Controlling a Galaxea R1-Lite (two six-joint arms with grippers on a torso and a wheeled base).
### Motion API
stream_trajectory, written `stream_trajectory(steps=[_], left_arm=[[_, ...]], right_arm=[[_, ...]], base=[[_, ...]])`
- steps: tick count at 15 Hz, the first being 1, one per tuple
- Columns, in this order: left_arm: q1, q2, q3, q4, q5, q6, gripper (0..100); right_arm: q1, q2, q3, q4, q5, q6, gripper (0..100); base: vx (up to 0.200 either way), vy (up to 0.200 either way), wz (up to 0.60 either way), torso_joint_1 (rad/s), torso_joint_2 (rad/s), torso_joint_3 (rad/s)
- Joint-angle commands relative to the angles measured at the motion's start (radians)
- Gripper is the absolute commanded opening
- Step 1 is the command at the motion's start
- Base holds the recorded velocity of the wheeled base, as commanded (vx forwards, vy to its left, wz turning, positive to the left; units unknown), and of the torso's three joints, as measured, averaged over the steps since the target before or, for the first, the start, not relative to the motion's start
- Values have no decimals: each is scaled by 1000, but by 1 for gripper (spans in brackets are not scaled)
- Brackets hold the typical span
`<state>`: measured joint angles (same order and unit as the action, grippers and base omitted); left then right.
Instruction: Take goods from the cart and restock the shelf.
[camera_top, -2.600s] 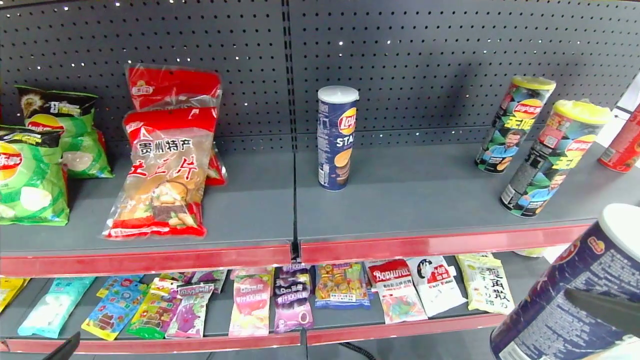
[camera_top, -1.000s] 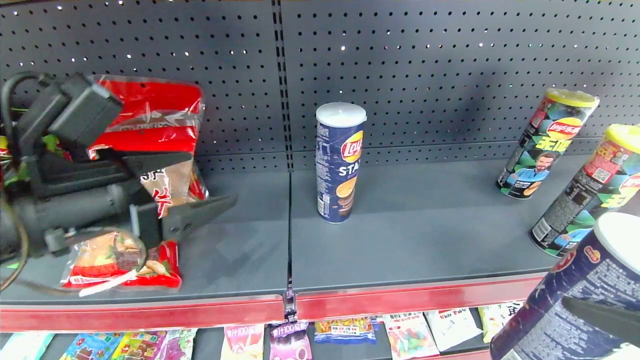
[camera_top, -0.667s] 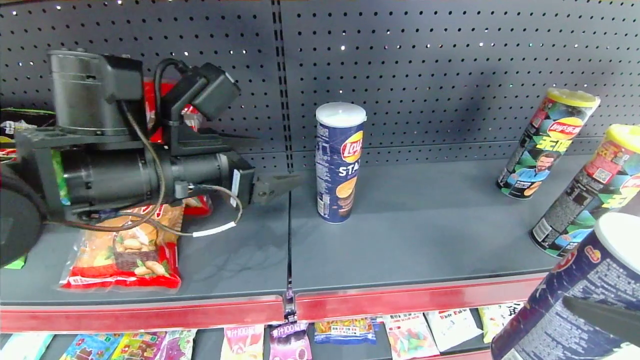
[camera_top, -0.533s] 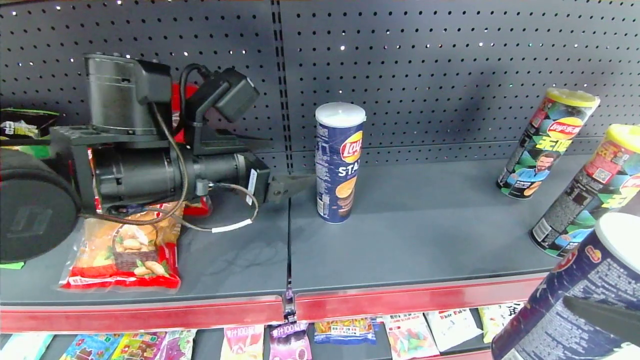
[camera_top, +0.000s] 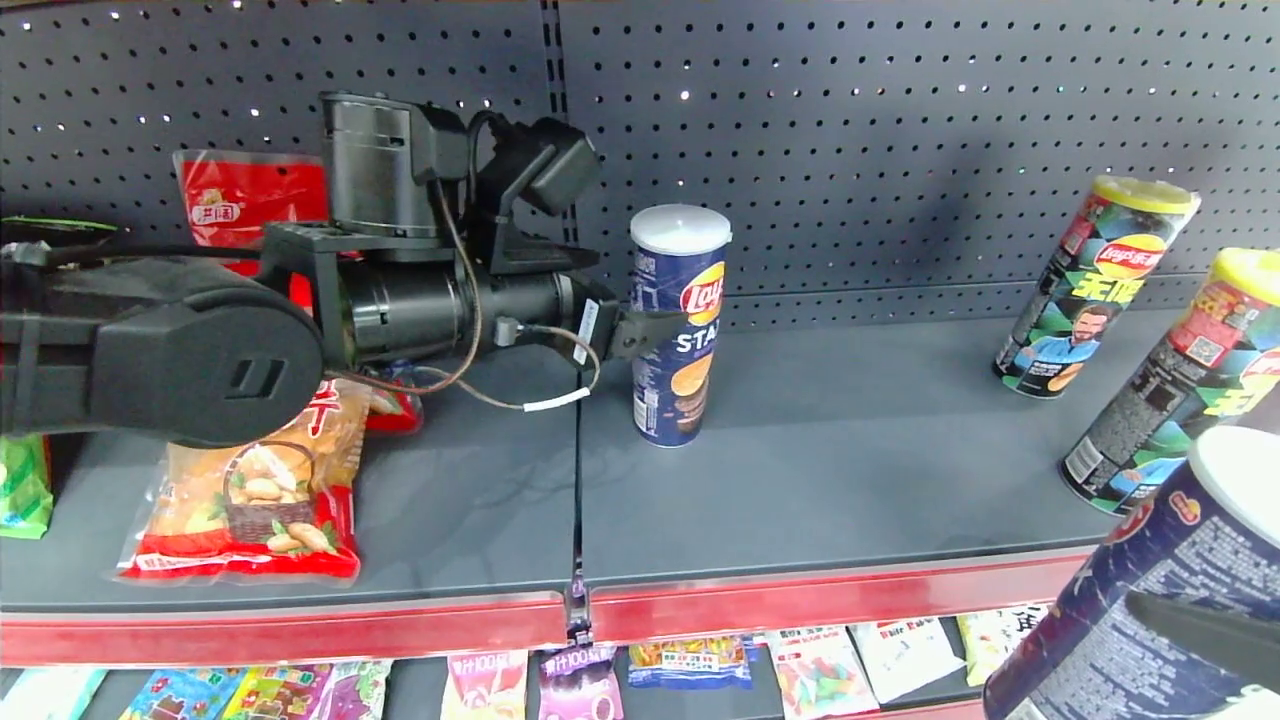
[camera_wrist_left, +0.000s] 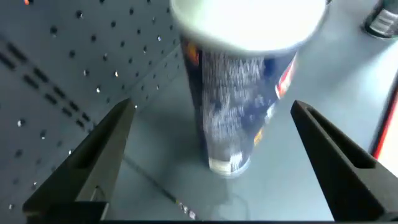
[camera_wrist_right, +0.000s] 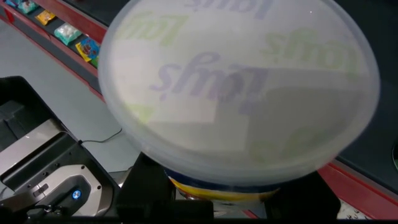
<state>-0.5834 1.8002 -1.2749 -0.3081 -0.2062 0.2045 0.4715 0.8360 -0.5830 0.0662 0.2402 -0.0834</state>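
Note:
A blue chip can (camera_top: 678, 325) with a white lid stands upright mid-shelf, near the pegboard back. My left arm stretches across the shelf from the left, over the red snack bags. Its gripper (camera_top: 655, 328) is open at the can's mid-height. In the left wrist view the same can (camera_wrist_left: 239, 106) stands between the two spread fingers (camera_wrist_left: 106, 162), with a gap on each side. At the lower right, off the shelf, my right gripper (camera_top: 1185, 640) is shut on a second blue chip can (camera_top: 1130, 590), whose white lid (camera_wrist_right: 239, 87) faces the right wrist camera.
Red snack bags (camera_top: 250, 470) lie on the grey shelf (camera_top: 850, 430) under my left arm. Two tilted yellow-lidded cans (camera_top: 1095, 285) (camera_top: 1160, 380) stand at the right. Bare shelf lies between them and the blue can. Candy packets (camera_top: 690, 660) fill the lower shelf behind a red rail (camera_top: 800, 600).
My left arm came in from the left and moved right along the shelf until its open fingers flank the standing blue can. The camera moved closer to the shelf early on. The right arm and its can stayed still.

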Motion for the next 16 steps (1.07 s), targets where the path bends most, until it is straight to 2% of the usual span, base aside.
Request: stream_trajectory(steps=[1, 5, 8, 11, 12, 14, 16], left_arm=[[-15, 34, -44, 0, 11, -2, 100], [-30, 59, -84, -2, 36, -5, 100], [-46, 48, -73, 0, 37, -25, 100], [-64, 41, -64, 0, 39, -25, 100], [-81, 39, -64, 1, 56, -34, 100], [-107, 42, -69, 0, 123, -76, 100], [-119, 45, -64, 0, 149, -100, 100]], right_arm=[[-2, 0, 0, 0, 1, -1, 0], [-2, 0, 0, 0, 1, 1, 0], [-13, 0, -1, 0, 1, 1, 0], [-14, 0, -1, 0, 2, -1, 0], [-14, 0, -1, 0, 1, 1, 0], [-14, -1, -1, 0, 1, 1, 0], [-14, -1, -3, 0, 1, 1, 0]], base=[[0, 0, 0, 0, 0, 0], [0, 0, 0, 0, 0, 0], [0, 0, 0, 0, 0, 0], [0, 0, 0, 0, 0, 0], [0, 0, 0, 0, 0, 0], [0, 0, 0, 0, 0, 0], [0, 0, 0, 0, 0, 0]])
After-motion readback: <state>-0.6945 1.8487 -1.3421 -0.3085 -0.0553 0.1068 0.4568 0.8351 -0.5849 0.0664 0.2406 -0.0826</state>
